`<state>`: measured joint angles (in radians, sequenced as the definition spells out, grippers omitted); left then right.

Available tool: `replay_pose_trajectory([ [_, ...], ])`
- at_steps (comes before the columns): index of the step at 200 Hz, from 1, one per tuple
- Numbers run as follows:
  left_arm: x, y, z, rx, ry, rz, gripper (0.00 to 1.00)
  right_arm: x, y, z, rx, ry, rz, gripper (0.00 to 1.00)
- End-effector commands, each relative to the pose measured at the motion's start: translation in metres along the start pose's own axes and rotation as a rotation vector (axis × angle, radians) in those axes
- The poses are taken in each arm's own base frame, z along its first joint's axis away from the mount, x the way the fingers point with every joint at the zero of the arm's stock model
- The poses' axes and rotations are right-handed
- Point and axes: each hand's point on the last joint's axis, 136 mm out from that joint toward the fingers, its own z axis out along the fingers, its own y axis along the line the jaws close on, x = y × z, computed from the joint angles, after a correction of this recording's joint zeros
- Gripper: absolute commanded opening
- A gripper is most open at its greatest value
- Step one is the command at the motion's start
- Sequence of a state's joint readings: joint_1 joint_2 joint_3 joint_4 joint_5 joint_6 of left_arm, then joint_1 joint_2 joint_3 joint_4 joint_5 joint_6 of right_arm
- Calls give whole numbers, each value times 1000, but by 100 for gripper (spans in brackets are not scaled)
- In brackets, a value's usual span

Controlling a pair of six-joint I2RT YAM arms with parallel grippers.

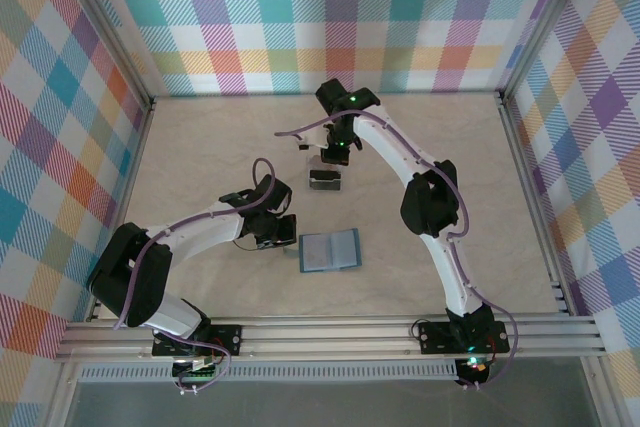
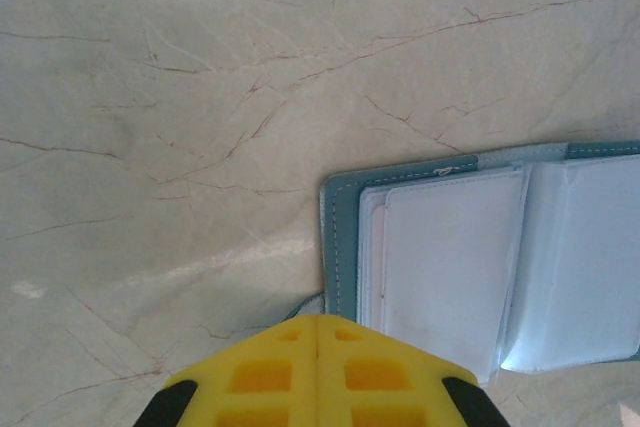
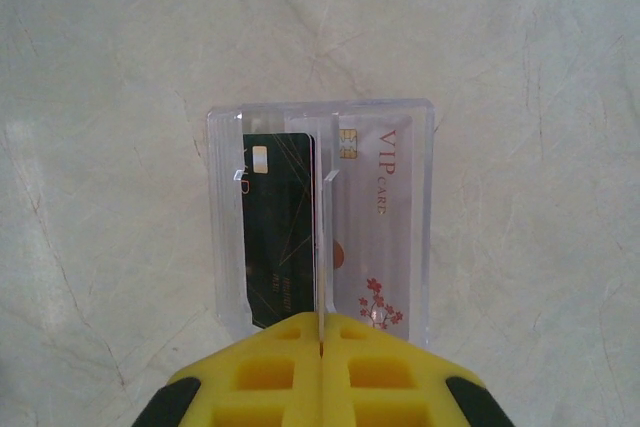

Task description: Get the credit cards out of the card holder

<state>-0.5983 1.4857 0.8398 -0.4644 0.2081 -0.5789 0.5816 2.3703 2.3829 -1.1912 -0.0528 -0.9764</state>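
left gripper [image 2: 318, 322], right gripper [image 3: 320, 319]: both pressed together | card holder [image 1: 330, 250]: open, centre of table [image 1: 200, 147] | credit cards [image 3: 375, 217]: thin, stiff, slick; probably pinch an exposed edge

Bare table [image 1: 200, 157] left and right — card holder [image 1: 330, 251], clear stand [image 1: 326, 179] mid-table

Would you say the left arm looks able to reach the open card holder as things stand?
Probably yes. The card holder lies open on the table close beside the left gripper, with nothing between them. The jaws are shut, so they would need to open before taking hold of it.
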Motion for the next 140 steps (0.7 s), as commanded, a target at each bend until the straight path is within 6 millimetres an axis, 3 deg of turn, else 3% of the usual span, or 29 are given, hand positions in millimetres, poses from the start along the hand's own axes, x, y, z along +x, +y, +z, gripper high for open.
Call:
replay_pose_trajectory([
  [1,-1,2,0,-1,4,2,4,-14,-9,-34,56,-71,7,0],
  [47,-2,1,0,0,1,4,4,-12,-9,-37,64,-61,1,0],
  [107,-3,1,-1,-3,4,4,4,-23,-10,-59,88,-119,-7,0],
  [140,-3,-1,1,9,4,-2,5,-15,-14,-47,100,-75,-25,0],
])
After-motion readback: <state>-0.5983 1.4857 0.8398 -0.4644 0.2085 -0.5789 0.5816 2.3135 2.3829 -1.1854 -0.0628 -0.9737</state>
